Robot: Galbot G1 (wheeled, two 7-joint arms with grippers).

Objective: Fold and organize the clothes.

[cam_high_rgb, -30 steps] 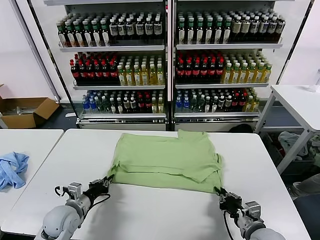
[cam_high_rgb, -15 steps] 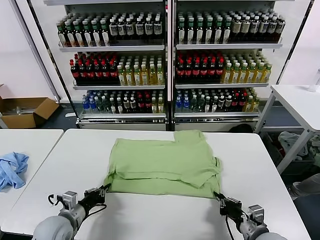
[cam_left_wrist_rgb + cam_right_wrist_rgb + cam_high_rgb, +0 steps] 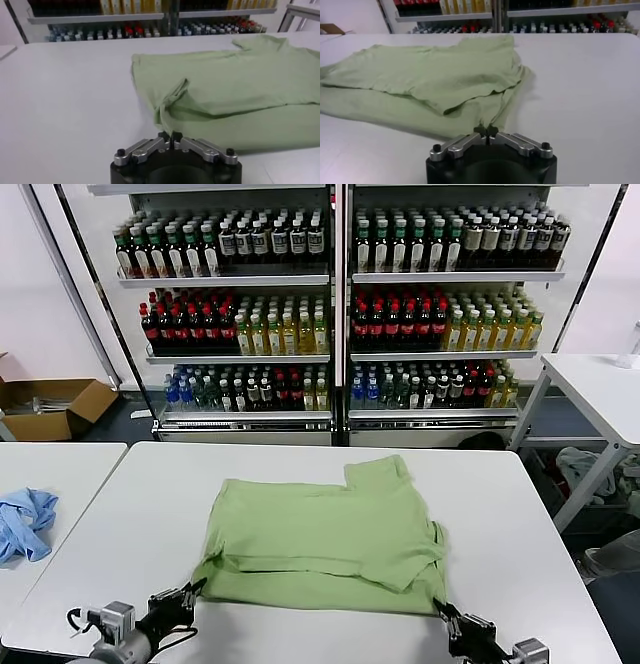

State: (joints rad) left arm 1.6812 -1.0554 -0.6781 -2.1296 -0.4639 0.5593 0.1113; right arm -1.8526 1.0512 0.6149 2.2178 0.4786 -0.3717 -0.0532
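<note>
Green cotton shirt (image 3: 325, 539) lies partly folded, flat on white table (image 3: 130, 514), seen from head cam; blue cloth (image 3: 22, 522) sits on a separate table to the left, drink shelves (image 3: 340, 304) behind. Left gripper (image 3: 188, 596) pinches shirt's near-left corner, right gripper (image 3: 447, 620) at near-right corner. Left wrist cam: left gripper (image 3: 170, 137) fingers together, clamped on shirt hem (image 3: 167, 117). Right wrist cam: right gripper (image 3: 486, 131) fingertips closed on shirt edge (image 3: 487, 117).

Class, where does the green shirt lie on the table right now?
In the head view, the green shirt lies partly folded on the white table, centred toward its near edge, with the left gripper and right gripper at its two near corners.
</note>
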